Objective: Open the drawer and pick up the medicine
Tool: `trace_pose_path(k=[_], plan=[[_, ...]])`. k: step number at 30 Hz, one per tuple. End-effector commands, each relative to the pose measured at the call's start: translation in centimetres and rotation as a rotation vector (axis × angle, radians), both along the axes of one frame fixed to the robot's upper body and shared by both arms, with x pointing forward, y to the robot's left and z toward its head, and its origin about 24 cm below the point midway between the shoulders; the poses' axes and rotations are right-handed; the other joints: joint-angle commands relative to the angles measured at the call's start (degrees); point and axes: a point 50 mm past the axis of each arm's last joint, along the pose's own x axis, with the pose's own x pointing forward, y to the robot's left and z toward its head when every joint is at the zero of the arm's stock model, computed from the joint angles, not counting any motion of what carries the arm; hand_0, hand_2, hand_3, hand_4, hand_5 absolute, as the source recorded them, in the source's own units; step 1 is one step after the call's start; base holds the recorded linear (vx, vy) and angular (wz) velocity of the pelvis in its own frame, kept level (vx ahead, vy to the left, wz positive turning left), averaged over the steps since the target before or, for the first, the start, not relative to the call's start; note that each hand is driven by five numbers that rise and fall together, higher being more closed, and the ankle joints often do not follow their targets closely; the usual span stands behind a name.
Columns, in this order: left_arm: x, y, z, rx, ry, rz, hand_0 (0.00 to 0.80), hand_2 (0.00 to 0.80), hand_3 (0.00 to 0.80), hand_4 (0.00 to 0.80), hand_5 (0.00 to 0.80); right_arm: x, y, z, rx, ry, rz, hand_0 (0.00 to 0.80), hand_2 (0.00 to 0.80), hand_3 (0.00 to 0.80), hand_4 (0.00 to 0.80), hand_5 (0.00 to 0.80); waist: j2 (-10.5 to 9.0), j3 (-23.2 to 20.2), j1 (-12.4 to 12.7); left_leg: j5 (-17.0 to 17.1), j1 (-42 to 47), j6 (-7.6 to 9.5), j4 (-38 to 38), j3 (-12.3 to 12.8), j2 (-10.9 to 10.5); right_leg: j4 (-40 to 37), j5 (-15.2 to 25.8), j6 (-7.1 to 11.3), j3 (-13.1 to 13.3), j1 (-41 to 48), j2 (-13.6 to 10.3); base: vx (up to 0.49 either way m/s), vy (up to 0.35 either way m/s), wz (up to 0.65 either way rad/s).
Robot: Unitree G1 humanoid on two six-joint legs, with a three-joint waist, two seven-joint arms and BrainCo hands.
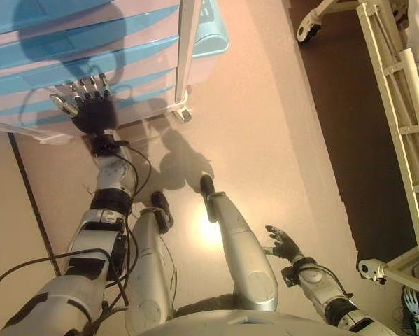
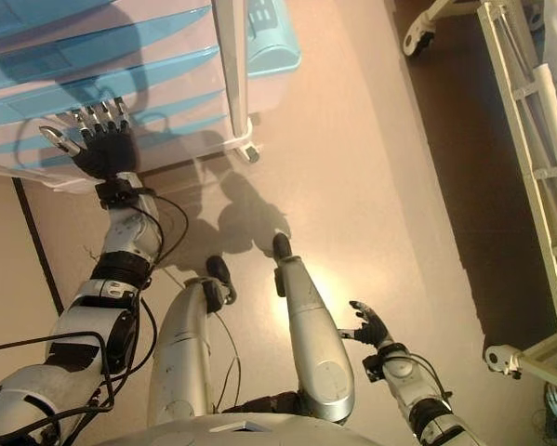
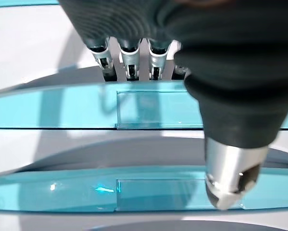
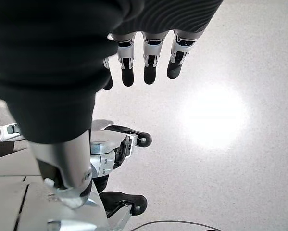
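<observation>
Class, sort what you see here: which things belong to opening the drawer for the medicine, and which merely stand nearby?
Part of the job:
drawer cabinet
blue drawer fronts
left hand, open, fingers at a drawer front

Just nearby:
right hand, open, idle over the floor
bed frame
The medicine is not visible.
</observation>
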Motion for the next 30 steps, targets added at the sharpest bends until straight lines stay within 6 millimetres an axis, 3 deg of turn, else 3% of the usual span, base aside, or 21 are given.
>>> trace_pose_path(k=[1, 2, 7, 12, 16, 20, 24, 28, 30], plan=[[-4.7, -4.9, 15.1, 0.477, -0.956, -0.036, 0.800, 0.800, 0.800, 0.800, 0.800, -1.4, -1.2, -0.3, -0.027, 0.040, 0.005, 0.000, 0.000, 0.000, 0.000, 0.000, 3.04, -3.8, 1.3, -2.8, 6.5, 1.69, -6.1, -0.4, -3.4, -3.1, 0.8, -3.42, -1.1, 4.8, 2.8, -0.148, -0.093, 0.10], [-5.1, -5.3, 15.1, 0.501, -0.979, -0.035, 0.800, 0.800, 0.800, 0.800, 0.800, -1.4, -1.0, -0.3, -0.026, 0.042, 0.009, 0.000, 0.000, 0.000, 0.000, 0.000, 2.71, -3.5, 1.5, -0.9, 6.4, 1.87, -6.9, 0.0, -3.5, -4.0, 2.2, -3.70, -1.5, 5.1, 2.6, -0.156, -0.110, 0.11], [-5.9, -5.6, 14.5, 0.568, -0.998, -0.052, 0.800, 0.800, 0.800, 0.800, 0.800, -1.6, -0.6, -0.6, -0.033, 0.052, 0.031, 0.000, 0.000, 0.000, 0.000, 0.000, 2.74, -3.5, 3.1, 0.6, 9.1, 1.28, -9.9, -1.0, -3.7, -5.5, 2.0, -3.79, -2.5, 8.2, 2.2, -0.071, -0.068, 0.10], [-6.9, -4.9, 10.9, 0.499, -0.953, -0.124, 0.800, 0.800, 0.800, 0.800, 0.800, -1.5, 0.1, -0.7, -0.046, 0.056, 0.050, 0.000, 0.000, 0.000, 0.000, 0.000, 3.46, -4.2, 6.3, 2.4, 13.2, 0.27, -13.7, -3.6, -5.0, -7.0, 0.5, -4.08, -5.0, 13.4, 0.4, -0.073, -0.085, 0.15], [-8.1, -5.3, 6.5, 0.400, -0.863, -0.217, 0.800, 0.800, 0.800, 0.800, 0.800, -1.1, 0.7, -0.6, -0.076, 0.046, 0.073, 0.000, 0.000, 0.000, 0.000, 0.000, 4.69, -5.6, 10.1, 5.0, 17.2, -1.10, -18.0, -5.4, -5.5, -8.1, -1.1, -4.45, -9.2, 18.9, -1.7, -0.095, -0.122, 0.37], [-9.1, -5.8, 0.9, 0.364, -0.656, -0.329, 0.800, 0.800, 0.800, 0.800, 0.800, -0.5, -0.1, -0.5, -0.114, 0.058, 0.053, 0.000, 0.000, 0.000, 0.000, 0.000, 5.92, -8.0, 13.9, 6.0, 21.7, -2.39, -20.4, -10.0, -6.1, -9.8, -2.9, -5.03, -13.1, 25.6, -3.2, -0.038, -0.140, 0.53], [-11.1, -4.4, -6.1, 0.242, -0.392, -0.402, 0.800, 0.800, 0.800, 0.800, 0.800, -0.1, -1.9, -0.3, -0.180, 0.102, 0.064, 0.000, 0.000, 0.000, 0.000, 0.000, 7.06, -11.2, 17.4, 8.0, 25.6, -3.58, -23.6, -13.8, -6.3, -14.8, -2.3, -5.41, -15.2, 32.0, -3.4, 0.053, -0.100, 0.47], [-15.3, -1.7, -14.1, 0.124, -0.030, -0.361, 0.800, 0.800, 0.800, 0.800, 0.800, 0.5, -3.8, 0.1, -0.227, 0.127, 0.040, 0.000, 0.000, 0.000, 0.000, 0.000, 8.60, -13.1, 20.9, 9.8, 28.8, -4.19, -26.9, -16.4, -6.9, -18.9, -1.2, -5.01, -17.1, 36.3, -3.5, 0.006, -0.055, 0.48], [-19.3, -0.5, -18.6, 0.042, 0.166, -0.353, 0.800, 0.800, 0.800, 0.800, 0.800, 0.8, -5.0, 0.5, -0.216, 0.125, -0.012, 0.000, 0.000, 0.000, 0.000, 0.000, 9.30, -13.8, 22.5, 11.1, 29.7, -4.63, -27.9, -17.7, -7.4, -21.2, -0.4, -4.81, -18.1, 38.3, -3.6, -0.016, -0.027, 0.26]])
